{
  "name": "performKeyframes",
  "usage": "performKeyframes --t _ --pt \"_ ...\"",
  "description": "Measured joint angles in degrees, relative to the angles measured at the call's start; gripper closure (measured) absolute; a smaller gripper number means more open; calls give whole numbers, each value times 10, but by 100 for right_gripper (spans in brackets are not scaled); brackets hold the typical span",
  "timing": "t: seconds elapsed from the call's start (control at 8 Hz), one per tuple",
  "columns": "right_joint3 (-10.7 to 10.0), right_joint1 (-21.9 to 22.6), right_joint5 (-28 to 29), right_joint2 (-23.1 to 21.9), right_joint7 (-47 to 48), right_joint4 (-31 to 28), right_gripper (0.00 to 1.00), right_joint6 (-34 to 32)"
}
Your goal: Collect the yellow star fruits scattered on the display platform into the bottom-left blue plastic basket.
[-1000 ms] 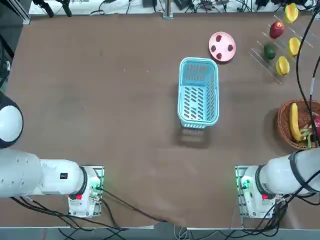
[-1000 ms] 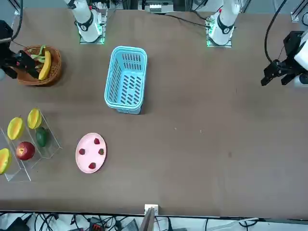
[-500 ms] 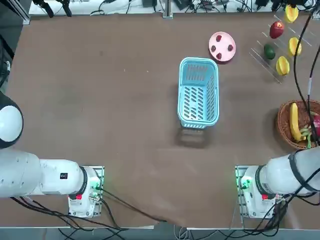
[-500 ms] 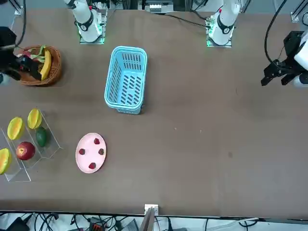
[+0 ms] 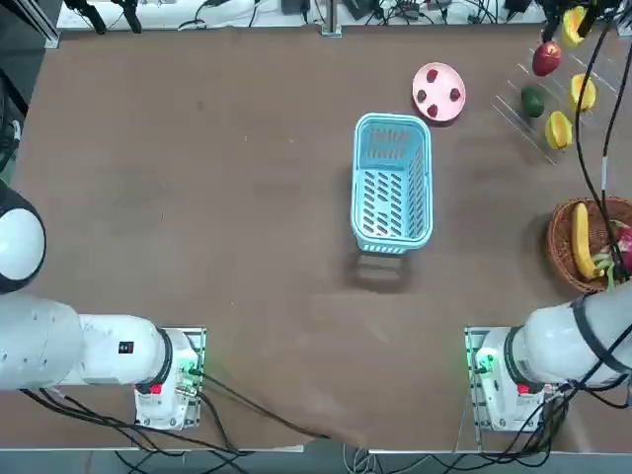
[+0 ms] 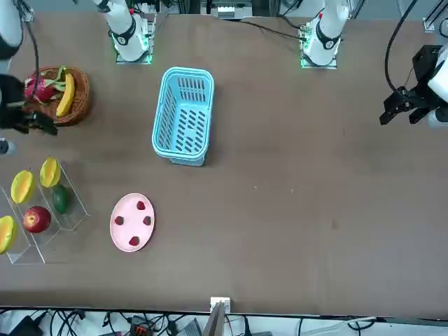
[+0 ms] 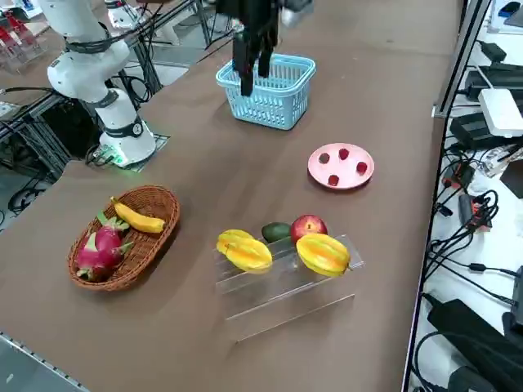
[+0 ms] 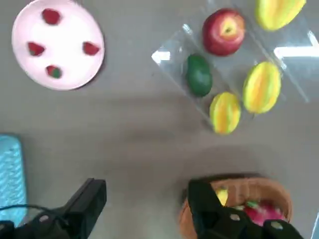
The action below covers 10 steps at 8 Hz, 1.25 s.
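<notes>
Top view | light blue plastic basket (image 5: pixel 392 183) mid-table | just beside it, pink plate (image 5: pixel 431 77) with strawberries (image 5: pixel 433 111) | clear ridged rack (image 5: pixel 520 122) bearing three yellow star fruits (image 5: pixel 558 130), avocado (image 5: pixel 532 102), apple (image 5: pixel 546 58) | wicker basket (image 5: pixel 561 259) holding banana (image 5: pixel 583 240), dragon fruit (image 5: pixel 625 247) | my right pincer (image 8: pixel 147 186) high above the table, released, fingers spread, grasping nothing

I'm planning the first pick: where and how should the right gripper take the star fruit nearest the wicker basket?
The open right gripper might best descend from above and pinch the star fruit across its narrow middle. It is oval, its ridges running lengthwise; the green fruit sits close by, so fingers should go down carefully there.
</notes>
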Motion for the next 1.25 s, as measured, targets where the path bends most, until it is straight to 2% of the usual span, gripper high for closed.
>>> performKeyframes --t 0.38,0.62,0.88,1.25 --pt "-2 -82 -9 45 -108 0 0 91" --pt "-3 -115 -9 77 -144 11 0 154" --pt "-3 -126 -9 137 -146 68 0 187" --pt "-3 -137 -9 232 -146 172 0 202"
